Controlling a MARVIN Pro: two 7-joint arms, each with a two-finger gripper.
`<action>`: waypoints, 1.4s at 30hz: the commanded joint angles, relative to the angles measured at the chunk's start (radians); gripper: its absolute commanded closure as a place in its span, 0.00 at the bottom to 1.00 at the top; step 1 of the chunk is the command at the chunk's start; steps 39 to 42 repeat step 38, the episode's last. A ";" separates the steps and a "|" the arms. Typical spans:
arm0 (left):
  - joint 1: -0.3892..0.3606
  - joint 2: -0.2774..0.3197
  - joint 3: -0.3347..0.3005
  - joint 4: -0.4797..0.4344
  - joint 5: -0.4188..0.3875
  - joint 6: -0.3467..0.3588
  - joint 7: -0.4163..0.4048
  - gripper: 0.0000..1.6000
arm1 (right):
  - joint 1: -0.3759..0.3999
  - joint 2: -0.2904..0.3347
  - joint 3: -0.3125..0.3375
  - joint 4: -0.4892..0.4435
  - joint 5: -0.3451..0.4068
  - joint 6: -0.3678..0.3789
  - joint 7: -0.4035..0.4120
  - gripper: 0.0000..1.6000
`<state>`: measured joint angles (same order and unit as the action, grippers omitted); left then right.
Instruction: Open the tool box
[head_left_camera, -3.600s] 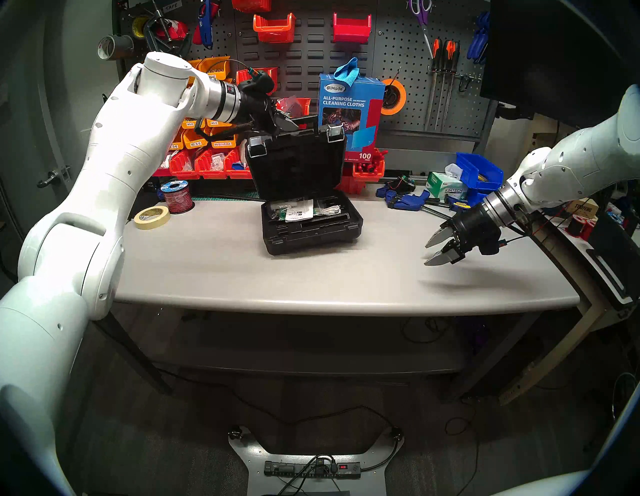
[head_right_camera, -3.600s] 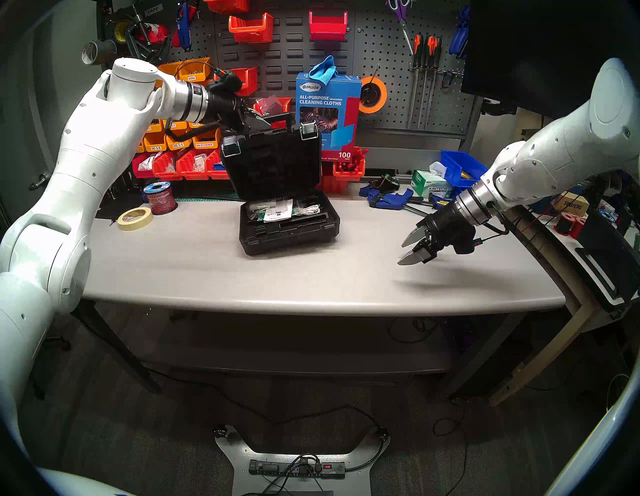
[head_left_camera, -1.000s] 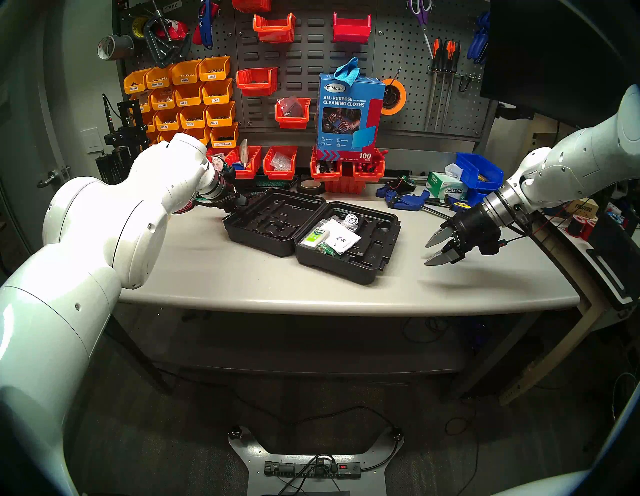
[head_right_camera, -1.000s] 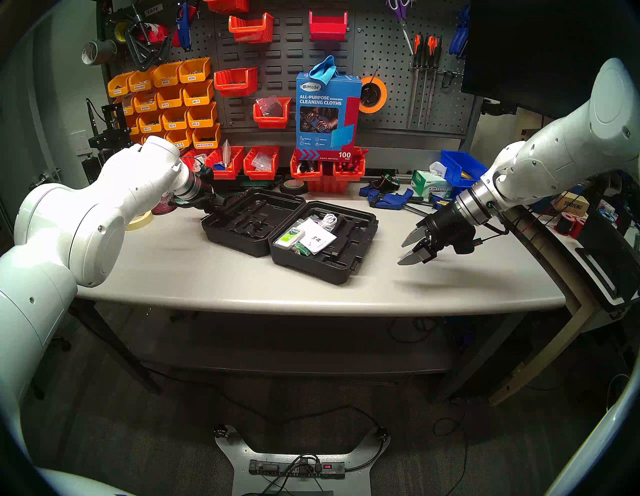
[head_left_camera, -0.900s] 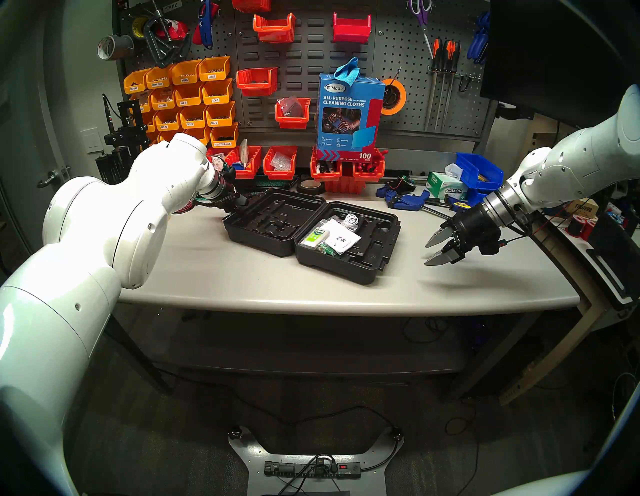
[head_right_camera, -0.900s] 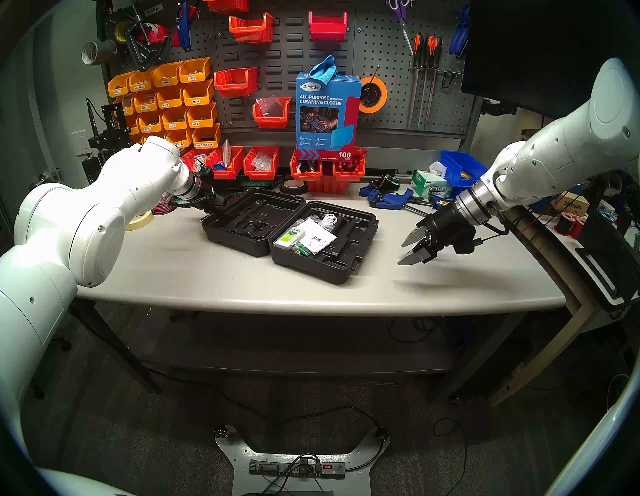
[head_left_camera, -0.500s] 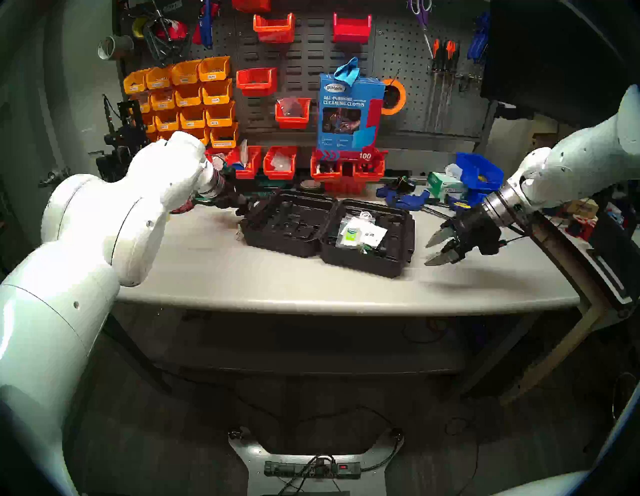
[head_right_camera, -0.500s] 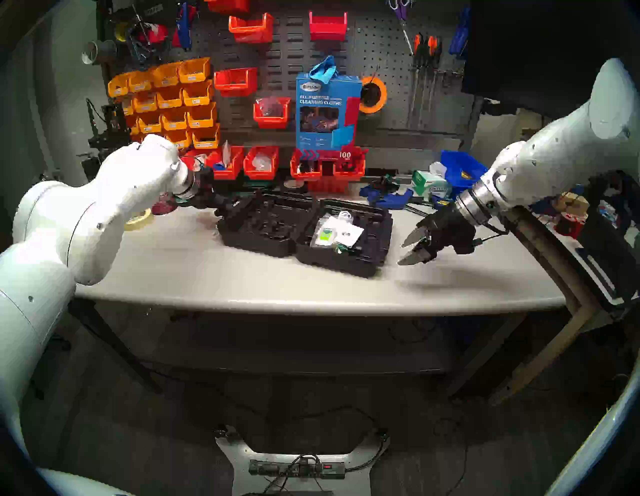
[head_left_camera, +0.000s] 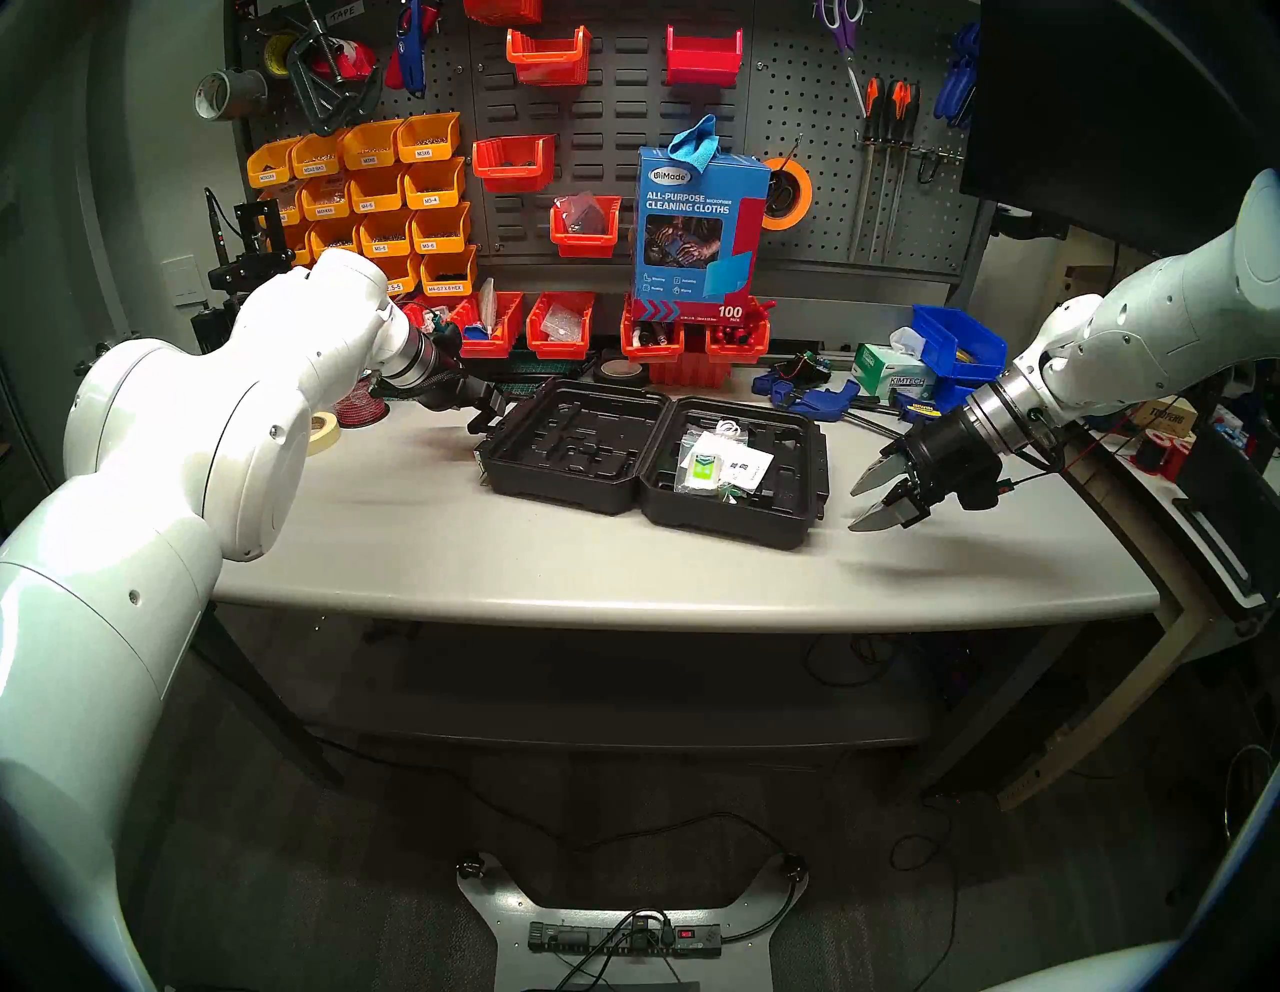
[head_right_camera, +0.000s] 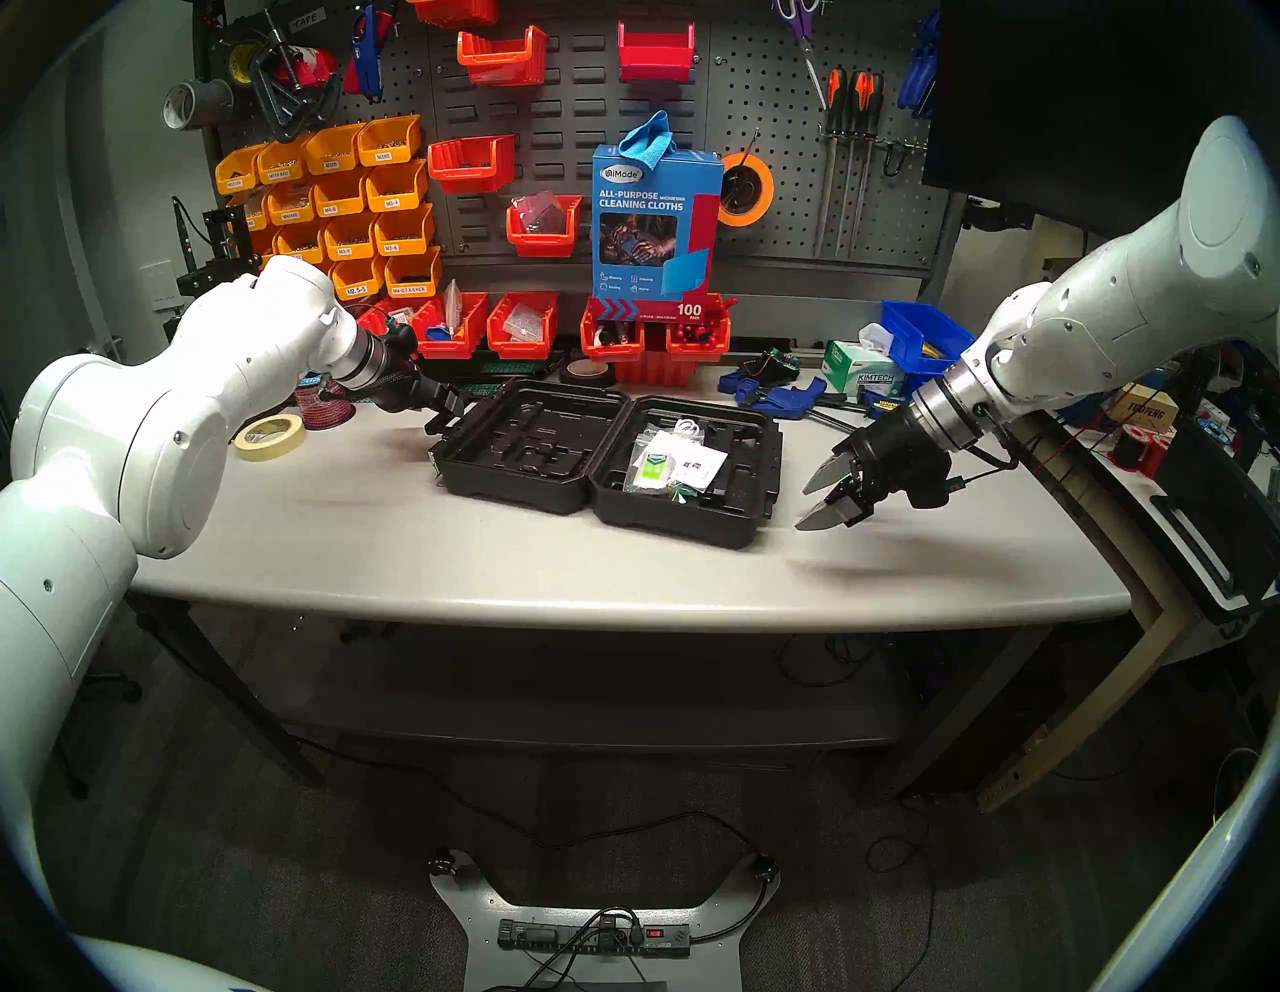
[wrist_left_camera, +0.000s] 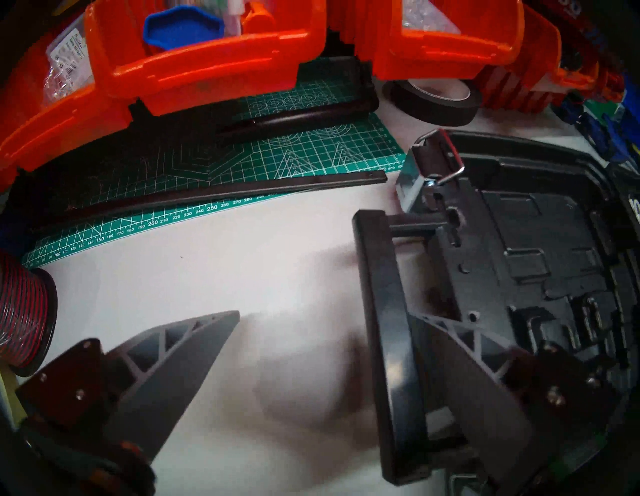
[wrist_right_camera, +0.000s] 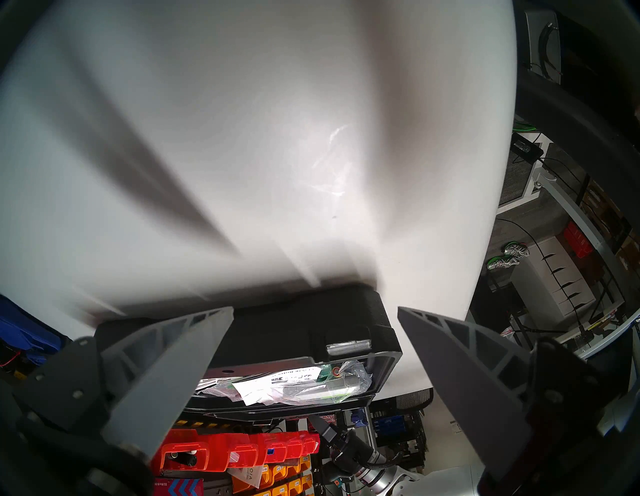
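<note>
The black tool box (head_left_camera: 575, 450) (head_right_camera: 533, 443) lies open flat on the grey table (head_left_camera: 623, 575), its empty moulded lid on the left. The right half holds a white leaflet and small bags (head_left_camera: 727, 464). My left gripper (head_left_camera: 485, 414) (head_right_camera: 443, 412) (wrist_left_camera: 325, 313) is open at the lid's left end. The black handle (wrist_left_camera: 381, 329) stands between its fingers, and neither finger clamps it. A silver latch (wrist_left_camera: 429, 162) sticks up beside the handle. My right gripper (head_left_camera: 854, 509) (head_right_camera: 802, 508) (wrist_right_camera: 315, 308) hangs open and empty just right of the box (wrist_right_camera: 277, 322).
A masking tape roll (head_left_camera: 322, 429) and a red wire spool (head_left_camera: 360, 405) sit behind my left wrist. Red bins (head_left_camera: 561, 325), a black tape roll (head_left_camera: 620, 370), a green cutting mat (wrist_left_camera: 242, 156) and the blue cleaning-cloths box (head_left_camera: 699, 228) line the back. Blue clamps (head_left_camera: 810, 398) and a tissue box (head_left_camera: 893, 374) lie back right.
The lid, upright earlier, now lies flat. In the last second the open box slid to the right and turned a little, and my left gripper opened off the handle and drew back slightly. The right arm stayed still.
</note>
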<state>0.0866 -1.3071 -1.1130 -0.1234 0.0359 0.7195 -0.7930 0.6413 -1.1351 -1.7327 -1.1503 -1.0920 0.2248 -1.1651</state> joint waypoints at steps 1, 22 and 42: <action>-0.062 0.014 -0.005 -0.022 -0.005 0.008 -0.045 0.00 | 0.010 -0.002 -0.001 0.001 -0.002 0.001 0.000 0.00; -0.041 0.096 0.010 -0.018 0.021 0.068 0.005 0.00 | 0.011 -0.002 -0.002 -0.001 -0.002 0.001 0.001 0.00; 0.076 0.093 -0.056 0.020 -0.009 0.148 0.263 0.00 | 0.012 -0.002 -0.002 -0.001 -0.002 0.001 0.001 0.00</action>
